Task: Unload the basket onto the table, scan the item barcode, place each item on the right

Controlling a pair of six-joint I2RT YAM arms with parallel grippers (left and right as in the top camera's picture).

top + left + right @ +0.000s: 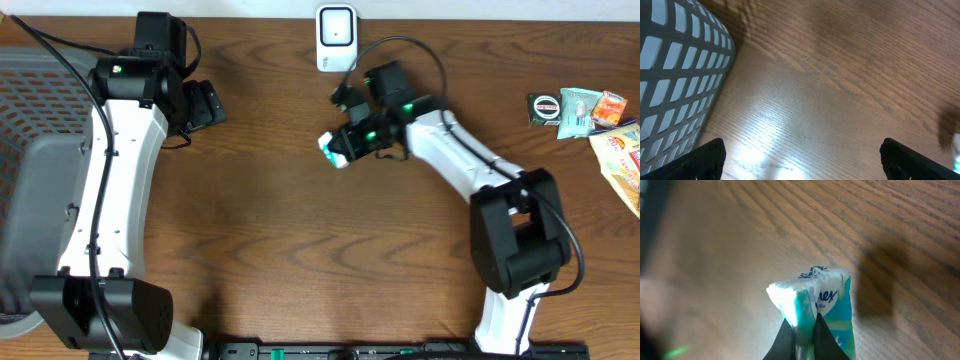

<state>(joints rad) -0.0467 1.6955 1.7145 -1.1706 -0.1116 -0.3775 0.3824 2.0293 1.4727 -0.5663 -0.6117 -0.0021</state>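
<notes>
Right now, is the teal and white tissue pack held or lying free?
Held: the right fingers pinch the teal and white tissue pack, and its shadow lies apart on the wooden table.

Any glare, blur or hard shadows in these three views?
Left wrist: white glare patch on the table, top-left wood soft. Right wrist: tissue pack sharp, left side of frame blurred, dark shadow on the wood right of it. Overhead: even light, right gripper blurred.

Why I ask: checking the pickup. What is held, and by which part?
Right gripper pinches the teal Kleenex tissue pack by one end; left gripper holds nothing.
</notes>
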